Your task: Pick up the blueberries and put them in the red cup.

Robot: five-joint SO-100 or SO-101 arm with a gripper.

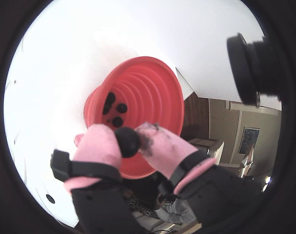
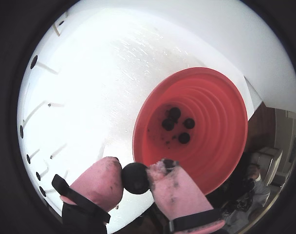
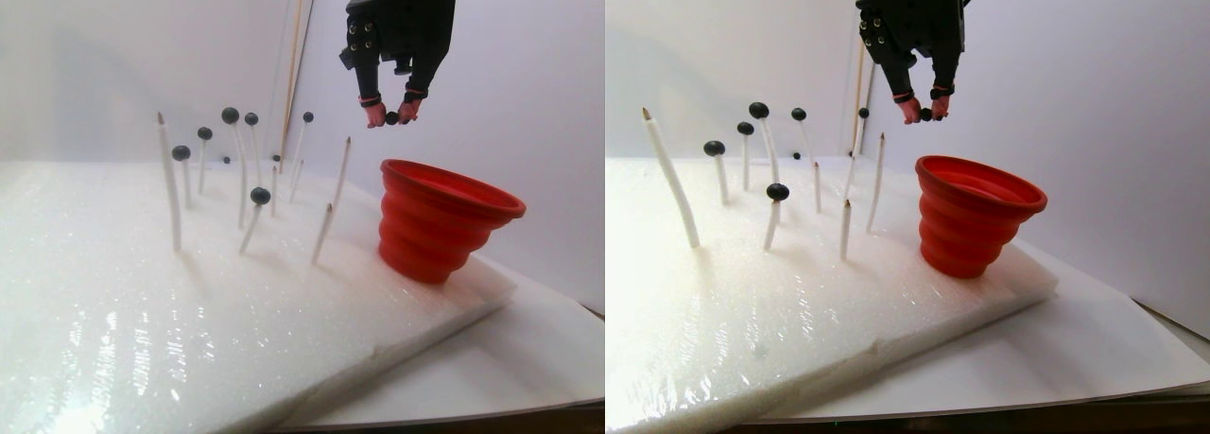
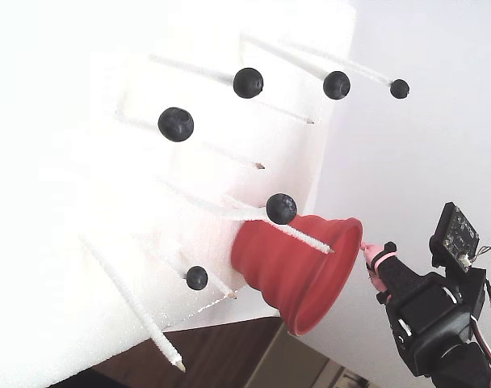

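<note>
Tool (image 2: 136, 178) grips blueberry (image 2: 135, 178), seemingly above red cup (image 2: 221, 146).

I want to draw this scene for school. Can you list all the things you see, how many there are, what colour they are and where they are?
blueberries in the red cup: four, blue-black, at the bottom of the cup.
held blueberry: one, blue-black, pinched between the gripper's pink fingertips above the cup's rim.
blueberries on sticks: at least six, blue-black, stuck on stick tips.
white sticks: many, white, standing in the foam, several bare.
red cup: one, red, ribbed, on the foam's corner.
foam board: one, white, under everything.
gripper: one, black with pink fingertips, above the cup.
</note>
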